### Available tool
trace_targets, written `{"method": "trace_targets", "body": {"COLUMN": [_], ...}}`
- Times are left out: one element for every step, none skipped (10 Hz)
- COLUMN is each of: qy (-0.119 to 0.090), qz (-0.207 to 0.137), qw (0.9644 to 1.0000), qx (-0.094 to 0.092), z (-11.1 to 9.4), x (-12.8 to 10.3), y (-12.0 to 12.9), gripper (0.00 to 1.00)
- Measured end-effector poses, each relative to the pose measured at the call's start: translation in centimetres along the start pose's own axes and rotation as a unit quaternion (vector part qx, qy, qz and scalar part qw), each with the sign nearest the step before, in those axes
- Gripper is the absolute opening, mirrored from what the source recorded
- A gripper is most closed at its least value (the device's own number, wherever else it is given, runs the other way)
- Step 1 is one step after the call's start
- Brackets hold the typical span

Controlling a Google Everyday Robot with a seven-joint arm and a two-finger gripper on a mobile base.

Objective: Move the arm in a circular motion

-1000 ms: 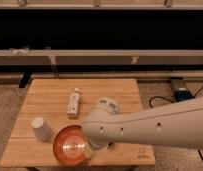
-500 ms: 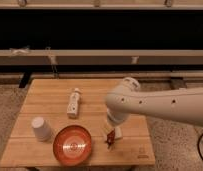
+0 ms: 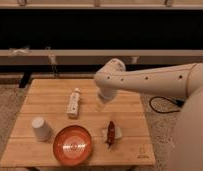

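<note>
The cream-white arm reaches in from the right, with small dark holes along its thick tube. Its bulbous joint hangs over the back middle of the wooden table. The gripper points down just below that joint, above the table top and right of a white bottle. It holds nothing that I can see.
The white bottle lies on its side at the table's middle left. A white cup stands upside down at the front left. An orange plate sits at the front. A dark red object lies on a white napkin. A cable runs on the floor at the right.
The arm's end swept from over the orange plate at the front, right past the napkin, then back to the table's rear middle. The table objects stayed put.
</note>
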Motion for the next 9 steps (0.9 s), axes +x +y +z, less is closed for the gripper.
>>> {"method": "trace_targets", "body": {"qy": [-0.007, -0.014, -0.019, -0.024, -0.028, -0.031, -0.035, -0.038, -0.041], "qz": [-0.017, -0.037, -0.053, -0.079, -0.103, -0.122, -0.144, -0.17, -0.186], "qw": [0.9998, 0.9992, 0.9984, 0.9965, 0.9943, 0.992, 0.9889, 0.9847, 0.9816], "qx": [0.004, 0.006, 0.007, 0.006, 0.003, 0.001, -0.002, -0.007, -0.01], "z": [0.3, 0.6, 0.7, 0.8, 0.9, 0.9, 0.7, 0.6, 0.4], "x": [-2.3, -5.0, -7.0, -10.0, -12.5, -14.5, -16.7, -19.2, -20.7], "y": [0.0, 0.1, 0.4, 1.3, 2.2, 3.0, 4.2, 5.9, 7.2], "gripper": [0.73, 0.73, 0.73, 0.73, 0.73, 0.73, 0.73, 0.73, 0.73]}}
